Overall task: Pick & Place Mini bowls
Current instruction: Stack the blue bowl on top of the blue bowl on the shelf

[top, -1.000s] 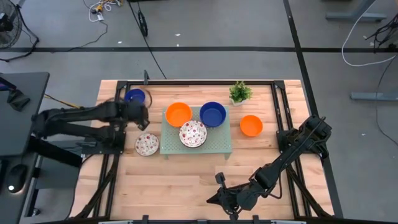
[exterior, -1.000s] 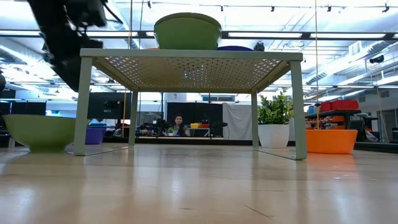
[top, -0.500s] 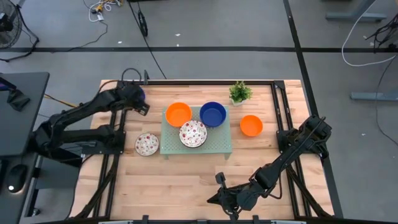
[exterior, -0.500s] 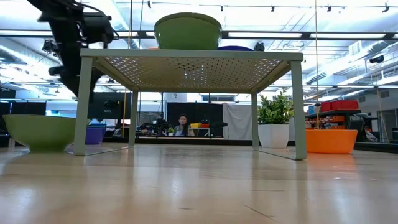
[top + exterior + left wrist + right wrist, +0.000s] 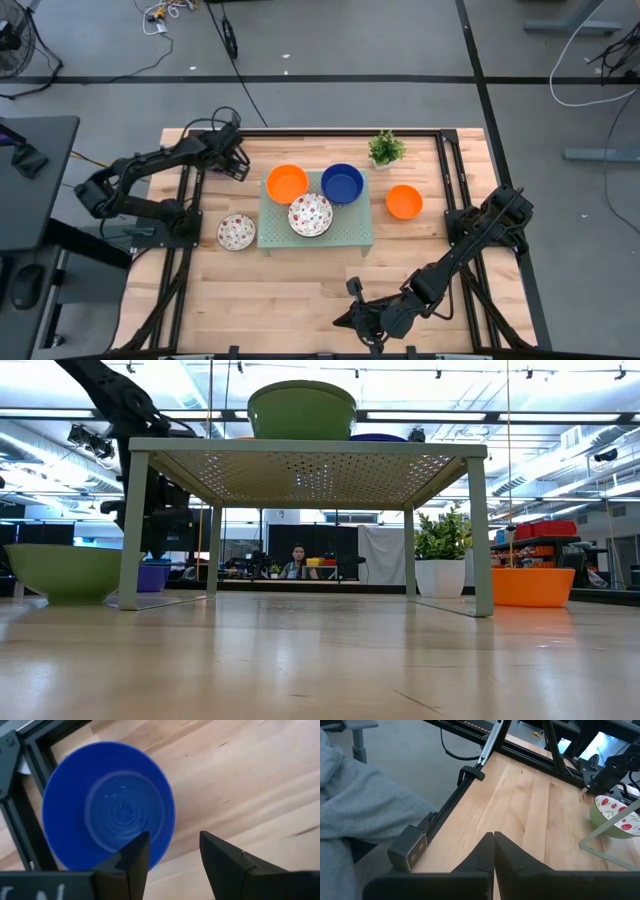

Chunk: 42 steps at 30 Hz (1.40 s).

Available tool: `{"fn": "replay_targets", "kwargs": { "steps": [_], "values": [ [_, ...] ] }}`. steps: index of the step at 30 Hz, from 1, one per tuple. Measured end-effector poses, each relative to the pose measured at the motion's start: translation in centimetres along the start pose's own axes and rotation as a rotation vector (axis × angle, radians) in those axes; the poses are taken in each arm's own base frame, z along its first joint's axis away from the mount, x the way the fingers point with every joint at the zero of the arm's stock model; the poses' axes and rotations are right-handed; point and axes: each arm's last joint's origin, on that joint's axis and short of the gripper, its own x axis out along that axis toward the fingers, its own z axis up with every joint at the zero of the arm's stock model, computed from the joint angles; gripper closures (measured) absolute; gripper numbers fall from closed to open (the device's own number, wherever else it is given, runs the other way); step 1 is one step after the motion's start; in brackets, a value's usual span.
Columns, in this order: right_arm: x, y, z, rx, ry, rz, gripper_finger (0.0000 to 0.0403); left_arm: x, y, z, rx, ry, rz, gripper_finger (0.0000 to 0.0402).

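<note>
Blue bowl (image 5: pixel 107 805) at the bench's (image 5: pixel 300 280) far-left corner beneath the empty, parted left fingers (image 5: pixel 132 860); probably light, rigid, slick, best pinched at the rim; right fingers (image 5: pixel 492 851) closed, empty, parked near edge.

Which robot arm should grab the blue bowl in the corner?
The left. Its open left gripper hangs just above the small round dark blue bowl, while the shut right gripper waits at the table's near edge.
</note>
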Motion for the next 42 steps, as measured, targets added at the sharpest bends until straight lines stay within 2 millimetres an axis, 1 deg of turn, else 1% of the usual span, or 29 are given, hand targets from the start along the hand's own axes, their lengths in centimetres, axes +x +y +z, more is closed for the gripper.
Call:
{"fn": "replay_targets", "kwargs": {
  "steps": [5,9,12,15,20,27,34,37,42],
  "values": [
    [0.0,0.0,0.0,-0.001,0.002,0.0,0.0396,0.8,-0.5,0.3,0.009,0.019,-0.048,0.0225],
    [0.0,0.0,-0.1,-0.003,0.007,0.001,0.0396,1.4,-0.5,0.5,0.01,0.005,0.001,0.0225],
    [0.0,0.0,0.0,-0.003,0.007,0.001,0.0396,1.4,-0.5,0.7,0.006,-0.016,0.033,0.0225],
    [0.0,0.0,-0.1,-0.003,0.007,0.001,0.0396,1.4,-0.6,0.9,0.012,-0.03,0.015,0.0225],
    [0.0,0.0,-0.2,-0.007,0.018,0.001,0.0396,1.7,-0.2,0.9,-0.001,-0.016,0.015,0.0225],
    [0.0,0.0,-0.2,0.0,0.02,0.001,0.0396,2.7,-0.2,0.9,-0.005,0.03,0.027,0.0225],
    [0.0,0.0,-0.2,-0.001,0.021,0.001,0.0396,2.8,-0.3,1.0,-0.007,0.02,0.025,0.0227],
    [0.0,0.0,-0.2,-0.001,0.021,0.001,0.0396,2.8,-0.3,1.0,-0.009,0.016,0.024,0.0243],
    [0.0,0.0,-0.2,-0.001,0.021,0.001,0.0396,2.8,-0.2,1.1,-0.012,0.016,0.025,0.0298]
  ]
}}
